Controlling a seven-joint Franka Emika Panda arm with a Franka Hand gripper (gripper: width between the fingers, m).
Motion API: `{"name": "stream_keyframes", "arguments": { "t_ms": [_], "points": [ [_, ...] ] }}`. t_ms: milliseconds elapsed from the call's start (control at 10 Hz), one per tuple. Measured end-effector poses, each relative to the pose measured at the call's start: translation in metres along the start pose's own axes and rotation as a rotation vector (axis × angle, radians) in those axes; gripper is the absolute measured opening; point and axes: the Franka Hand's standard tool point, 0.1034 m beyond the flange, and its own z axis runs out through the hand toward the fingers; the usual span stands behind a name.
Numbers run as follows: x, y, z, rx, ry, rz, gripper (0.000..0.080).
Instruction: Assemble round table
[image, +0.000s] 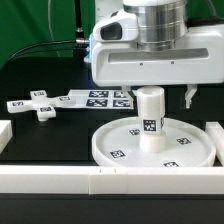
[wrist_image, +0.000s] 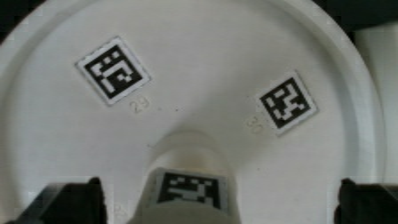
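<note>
The round disc (image: 108, 148) lies flat at the near side of the table (image: 40, 140), toward the exterior view's right, close to the white border blocks (image: 60, 182) that line the near edge. The leg (image: 150, 118) stands upright at the centre of the disc. Whether it is fully seated in its socket cannot be told from here. The gripper (wrist_image: 222, 198) hangs directly above the leg with its jaws wide apart, one finger on each side and neither touching it. One of the fingers (image: 190, 97) shows clear of the leg on the exterior view's right. The cross-shaped piece (image: 40, 106) lies well apart at the far left, just beside the marker board (image: 100, 98).

Caution: if the leg is only loosely seated, a finger brushing it as the arm lifts could tilt or topple it. An off-centre lift would be the likely cause. A leaning leg would also hinder fitting the cross-shaped piece.

Markings: black-and-white square tags on the disc, leg, cross-shaped piece and board only. No brand or legible writing appears, apart from small numbers beside the disc's tags.
</note>
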Motion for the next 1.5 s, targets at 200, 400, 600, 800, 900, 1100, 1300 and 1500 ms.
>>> {"name": "stream_keyframes", "arguments": {
  "t_ms": [200,400,600,800,900,1100,1300,1500],
  "points": [
    [0.002,-0.001,-0.002,-0.001,0.005,-0.187,0.0649],
    [0.003,0.000,-0.003,-0.002,0.007,-0.318,0.0649],
    [0.003,0.001,-0.002,-0.002,0.006,-0.448,0.0649],
    [0.003,0.003,-0.002,-0.007,0.004,-0.576,0.0649],
    [0.007,0.003,-0.005,-0.024,0.006,-0.688,0.0649],
    [0.011,0.001,-0.009,-0.052,0.003,-0.903,0.0649],
    [0.011,0.002,-0.009,-0.067,-0.007,-1.055,0.0649],
    [0.012,0.006,-0.009,-0.080,-0.020,-1.206,0.0649]
  ]
}}
